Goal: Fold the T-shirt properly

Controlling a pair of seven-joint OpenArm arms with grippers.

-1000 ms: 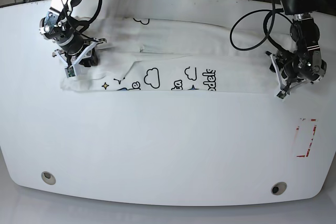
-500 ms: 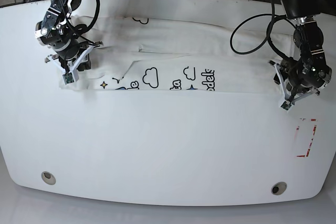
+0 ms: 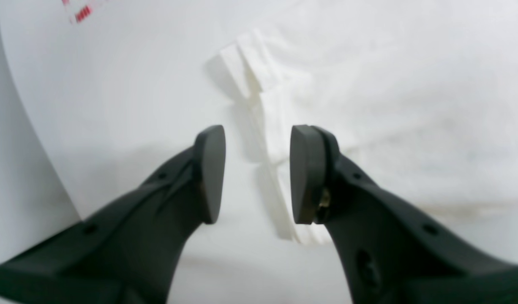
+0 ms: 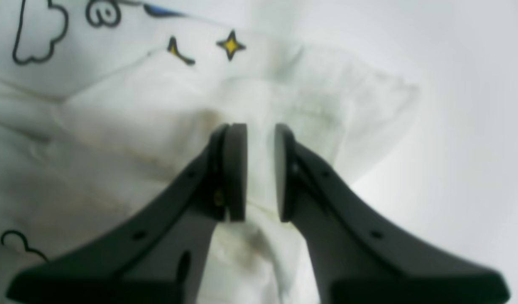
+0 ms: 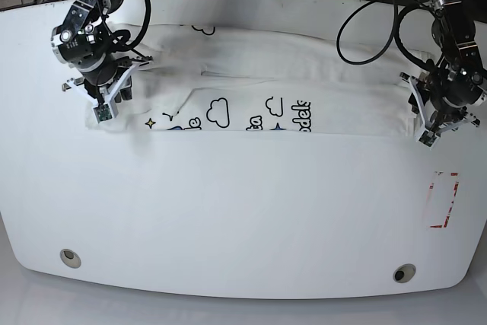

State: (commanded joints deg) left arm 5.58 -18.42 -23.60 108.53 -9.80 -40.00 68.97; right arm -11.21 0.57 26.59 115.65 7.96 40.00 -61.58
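Note:
The T-shirt (image 5: 251,81) is a long white folded strip across the far half of the table, with clouds, stars and blue letters along its near edge. At the strip's left end in the base view, my right gripper (image 5: 100,114) has its jaws nearly together above the cloth (image 4: 259,105), close to a yellow star (image 4: 230,44). My left gripper (image 5: 426,138) hovers at the strip's other end. Its fingers (image 3: 210,173) stand open and hold nothing, with the layered shirt corner (image 3: 242,63) on the table beyond them.
The white table (image 5: 228,211) has a red-marked patch (image 5: 444,199) near its right edge, also seen from the left wrist (image 3: 79,10). Two round holes (image 5: 70,256) (image 5: 403,272) sit along the front edge. Black cables hang behind both arms.
My left gripper has drifted right and back, off the shirt's end. My right gripper has shifted slightly left and up at the other end, and the cloth corner there has hardly changed.

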